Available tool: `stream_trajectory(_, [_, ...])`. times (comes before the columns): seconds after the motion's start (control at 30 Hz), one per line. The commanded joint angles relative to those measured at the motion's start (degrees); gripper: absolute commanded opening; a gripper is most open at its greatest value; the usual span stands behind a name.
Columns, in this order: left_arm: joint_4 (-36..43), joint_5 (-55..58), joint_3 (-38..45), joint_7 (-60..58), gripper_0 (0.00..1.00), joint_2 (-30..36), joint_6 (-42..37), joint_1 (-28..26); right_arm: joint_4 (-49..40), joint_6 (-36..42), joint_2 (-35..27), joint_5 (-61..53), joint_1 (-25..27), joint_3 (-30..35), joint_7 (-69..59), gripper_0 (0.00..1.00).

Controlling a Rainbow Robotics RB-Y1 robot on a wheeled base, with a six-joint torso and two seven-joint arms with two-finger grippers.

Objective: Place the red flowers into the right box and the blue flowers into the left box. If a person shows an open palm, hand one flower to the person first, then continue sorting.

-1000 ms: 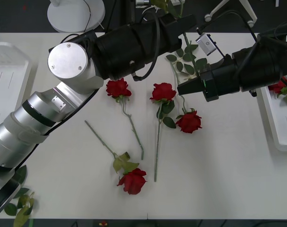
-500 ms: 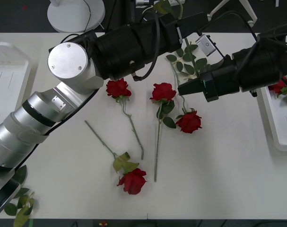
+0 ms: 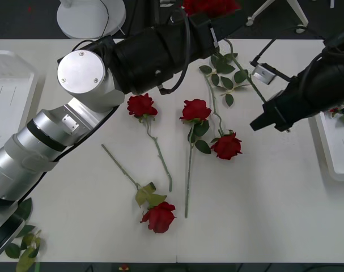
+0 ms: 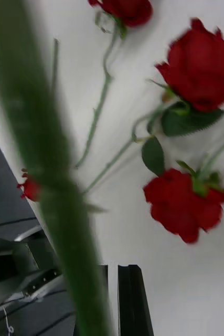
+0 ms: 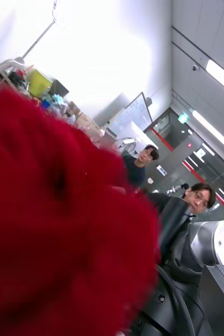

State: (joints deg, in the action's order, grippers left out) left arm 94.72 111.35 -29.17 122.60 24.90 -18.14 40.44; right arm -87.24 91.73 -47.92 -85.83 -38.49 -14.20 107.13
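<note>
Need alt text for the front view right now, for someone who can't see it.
Four red roses lie loose on the white table between two arms. The left arm reaches across the far edge, a rose at its tip; the right claw hovers beside a tray.

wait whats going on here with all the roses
A two-armed robot is sorting red flowers into white trays. The right gripper holds a rose by its stem, its bloom up at the table's far edge against the left arm's wrist camera. The right gripper is over the table beside the right box, which has a rose inside. Four roses lie on the table.
</note>
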Motion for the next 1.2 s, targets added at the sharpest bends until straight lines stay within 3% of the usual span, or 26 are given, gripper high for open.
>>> stream_trajectory(0.03, [3.3,3.8,1.9,-4.5,1.0,1.5,1.5,4.8,2.3,5.1,-4.5,5.8,-4.0,4.7,-2.1,0.0])
stream_trajectory(0.13, [4.1,5.2,3.8,-4.6,1.0,5.1,0.5,5.2,6.2,6.6,-7.2,9.4,-4.9,5.7,-1.6,0.0])
stream_trajectory(0.27, [3.5,4.1,7.6,-5.1,1.0,9.7,-8.2,4.7,9.6,6.9,-10.3,14.1,-5.1,6.5,-0.8,0.0])
stream_trajectory(0.43, [2.8,-6.2,15.0,-5.4,1.0,16.6,-29.9,1.0,14.1,7.0,-14.8,19.9,-5.0,6.7,0.4,0.0])
stream_trajectory(0.7, [3.4,-18.4,21.1,-4.5,1.0,21.0,-56.4,0.3,24.0,2.6,-20.5,22.3,-5.1,7.1,1.0,0.0])
stream_trajectory(0.97, [9.9,-33.7,19.1,8.4,1.0,21.6,-73.0,0.6,29.8,-2.1,-21.1,30.7,-3.6,7.1,2.8,0.0])
stream_trajectory(1.2, [16.6,-46.2,10.1,18.4,1.0,22.6,-78.9,0.8,29.9,-9.0,-19.2,34.7,2.5,7.1,2.8,0.0])
